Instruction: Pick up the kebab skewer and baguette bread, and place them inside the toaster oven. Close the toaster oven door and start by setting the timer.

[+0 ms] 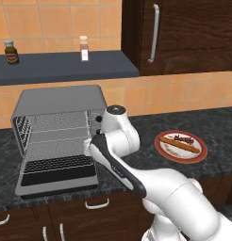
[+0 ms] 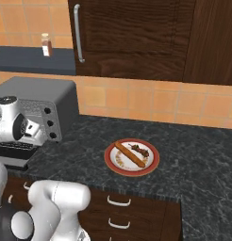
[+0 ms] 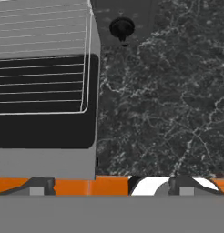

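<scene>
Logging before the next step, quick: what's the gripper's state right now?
Gripper: open, holding nothing, above the dark speckled counter beside the grey metal toaster oven.

The toaster oven (image 1: 56,136) stood with its mouth unblocked, its door (image 1: 54,176) lying flat on the surface (image 2: 193,146) in front of it. Right of the oven, bare surface ran to a plate (image 2: 153,162) well apart. A shelf (image 1: 66,68) with two bottles overhung the oven.
</scene>
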